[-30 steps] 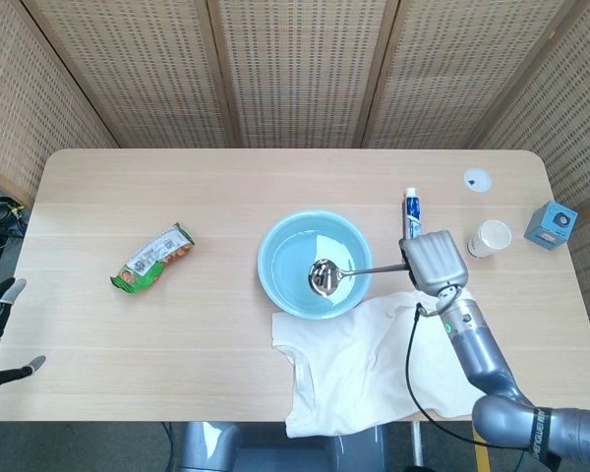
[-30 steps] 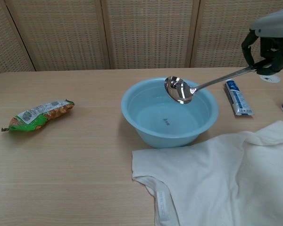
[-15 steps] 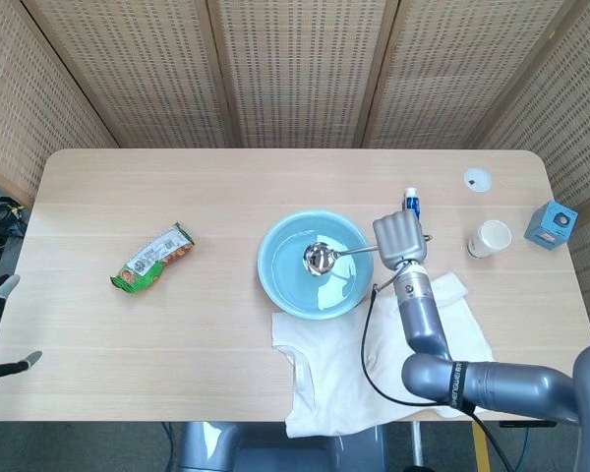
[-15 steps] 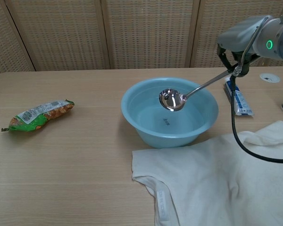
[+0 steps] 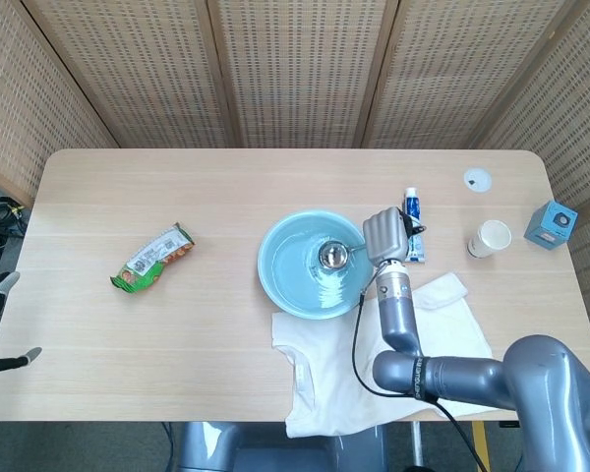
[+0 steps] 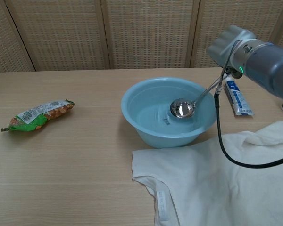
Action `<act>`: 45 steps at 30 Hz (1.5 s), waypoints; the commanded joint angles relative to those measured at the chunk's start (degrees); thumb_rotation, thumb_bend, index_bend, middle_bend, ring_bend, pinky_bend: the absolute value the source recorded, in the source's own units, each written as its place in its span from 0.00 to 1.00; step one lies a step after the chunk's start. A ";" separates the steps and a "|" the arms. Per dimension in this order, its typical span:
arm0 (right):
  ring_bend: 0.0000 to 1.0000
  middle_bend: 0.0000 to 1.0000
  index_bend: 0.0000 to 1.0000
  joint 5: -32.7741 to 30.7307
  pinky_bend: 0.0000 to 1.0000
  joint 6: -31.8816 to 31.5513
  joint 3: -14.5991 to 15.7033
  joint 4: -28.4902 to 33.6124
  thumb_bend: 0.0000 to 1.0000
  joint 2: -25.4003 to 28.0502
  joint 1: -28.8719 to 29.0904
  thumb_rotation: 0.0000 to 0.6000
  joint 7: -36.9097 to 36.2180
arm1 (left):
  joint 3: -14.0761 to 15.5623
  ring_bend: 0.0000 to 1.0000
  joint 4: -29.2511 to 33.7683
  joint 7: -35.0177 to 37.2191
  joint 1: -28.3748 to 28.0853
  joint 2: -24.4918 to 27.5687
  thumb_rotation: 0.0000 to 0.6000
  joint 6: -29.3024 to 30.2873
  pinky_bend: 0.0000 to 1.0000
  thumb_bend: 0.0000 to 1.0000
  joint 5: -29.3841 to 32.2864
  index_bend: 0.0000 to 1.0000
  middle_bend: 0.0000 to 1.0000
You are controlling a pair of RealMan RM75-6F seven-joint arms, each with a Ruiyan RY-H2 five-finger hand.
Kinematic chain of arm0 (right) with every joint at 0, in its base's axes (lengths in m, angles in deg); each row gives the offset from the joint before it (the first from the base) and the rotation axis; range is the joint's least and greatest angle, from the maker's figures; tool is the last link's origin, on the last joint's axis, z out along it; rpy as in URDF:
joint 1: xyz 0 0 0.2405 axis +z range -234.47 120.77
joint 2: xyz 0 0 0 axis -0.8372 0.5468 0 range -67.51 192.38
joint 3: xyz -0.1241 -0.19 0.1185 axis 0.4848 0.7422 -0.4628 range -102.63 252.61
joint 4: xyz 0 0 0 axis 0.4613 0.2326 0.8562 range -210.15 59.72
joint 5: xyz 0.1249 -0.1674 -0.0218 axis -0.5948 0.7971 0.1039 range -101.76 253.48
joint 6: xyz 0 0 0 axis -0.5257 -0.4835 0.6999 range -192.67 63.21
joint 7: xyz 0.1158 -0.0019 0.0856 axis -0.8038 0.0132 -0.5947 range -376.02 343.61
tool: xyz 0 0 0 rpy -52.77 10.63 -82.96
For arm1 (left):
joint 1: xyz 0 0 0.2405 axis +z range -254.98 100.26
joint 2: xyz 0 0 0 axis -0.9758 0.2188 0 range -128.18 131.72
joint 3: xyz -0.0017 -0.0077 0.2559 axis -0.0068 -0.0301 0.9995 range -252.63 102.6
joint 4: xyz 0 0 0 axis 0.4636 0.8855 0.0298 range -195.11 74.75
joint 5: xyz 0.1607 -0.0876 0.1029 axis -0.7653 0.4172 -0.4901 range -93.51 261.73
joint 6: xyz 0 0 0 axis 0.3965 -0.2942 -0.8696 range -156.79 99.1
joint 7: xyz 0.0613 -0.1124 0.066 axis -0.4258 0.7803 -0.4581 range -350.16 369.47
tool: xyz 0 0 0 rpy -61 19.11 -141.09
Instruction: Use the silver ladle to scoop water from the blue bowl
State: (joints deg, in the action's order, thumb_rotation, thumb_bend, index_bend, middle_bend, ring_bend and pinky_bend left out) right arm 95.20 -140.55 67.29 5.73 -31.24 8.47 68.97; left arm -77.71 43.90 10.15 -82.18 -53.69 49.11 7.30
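One blue bowl (image 5: 313, 264) sits a little right of the table's (image 5: 226, 187) middle, holding water, and one silver ladle (image 5: 334, 255) dips into it. The ladle's cup lies low inside the bowl toward its 2 o'clock side, at or in the water in the chest view, and its handle slants up over the rim at 3 o'clock. The right hand (image 5: 384, 236) grasps the top of that handle just outside the bowl's rim; in the chest view the hand (image 6: 228, 41) shows from the back, so how the fingers wrap the handle cannot be seen. One dark cable hangs from the wrist and loops down over the cloth.

The left hand (image 5: 0, 324) shows only at the far 9 o'clock edge of the head view, off the table; it is open and holds nothing.

Other things, one of each:
- A white T-shirt (image 5: 374, 364) lies crumpled at the bowl's 5 o'clock, its edge touching or just beside the bowl's base, under the right forearm.
- A toothpaste tube (image 5: 413, 221) lies at the bowl's 2 o'clock, just behind the right hand, partly hidden by it.
- A paper cup (image 5: 491, 237) stands further out at 3 o'clock.
- A small white lid (image 5: 477, 179) lies near the table's far right corner.
- A blue box (image 5: 552, 224) stands at the right edge.
- A green snack packet (image 5: 153, 259) lies well apart from the bowl at its 9 o'clock.
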 commanded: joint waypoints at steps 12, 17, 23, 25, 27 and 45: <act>1.00 1.00 0.72 0.87 1.00 -2.31 1.48 -5.70 0.77 -6.19 0.56 1.00 7.29 | -0.08 0.00 -0.01 0.28 -0.20 0.04 1.00 -0.24 0.00 0.00 0.43 0.00 0.00; 1.00 1.00 0.72 1.01 1.00 -2.61 1.26 -7.01 0.77 -8.77 0.32 1.00 9.22 | -0.08 0.00 -0.08 0.44 -0.21 0.08 1.00 -0.17 0.00 0.00 0.46 0.00 0.00; 1.00 1.00 0.72 0.32 1.00 -2.06 0.03 -7.29 0.77 -9.74 -0.20 1.00 10.50 | -0.14 0.00 -0.25 0.74 -0.22 0.17 1.00 -0.23 0.00 0.00 0.73 0.00 0.00; 1.00 1.00 0.72 -0.72 1.00 -1.60 -1.05 -6.60 0.77 -9.60 -0.54 1.00 10.47 | -0.17 0.00 -0.30 0.83 -0.23 0.20 1.00 -0.24 0.00 0.00 0.81 0.00 0.00; 1.00 1.00 0.72 -1.44 1.00 -1.21 -2.09 -5.80 0.77 -9.25 -0.79 1.00 10.10 | -0.16 0.00 -0.34 0.85 -0.26 0.20 1.00 -0.30 0.00 0.00 0.85 0.00 0.00; 1.00 1.00 0.72 -14.60 1.00 1.33 -15.07 11.52 0.77 3.04 -2.82 1.00 3.20 | -0.03 0.00 -0.05 0.25 -0.51 0.03 1.00 -0.52 0.00 0.00 0.88 0.00 0.00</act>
State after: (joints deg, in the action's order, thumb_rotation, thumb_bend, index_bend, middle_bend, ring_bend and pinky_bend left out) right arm 81.36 -139.41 52.96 15.82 -29.60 5.81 72.84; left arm -77.75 43.84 10.41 -82.68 -53.65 48.59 8.19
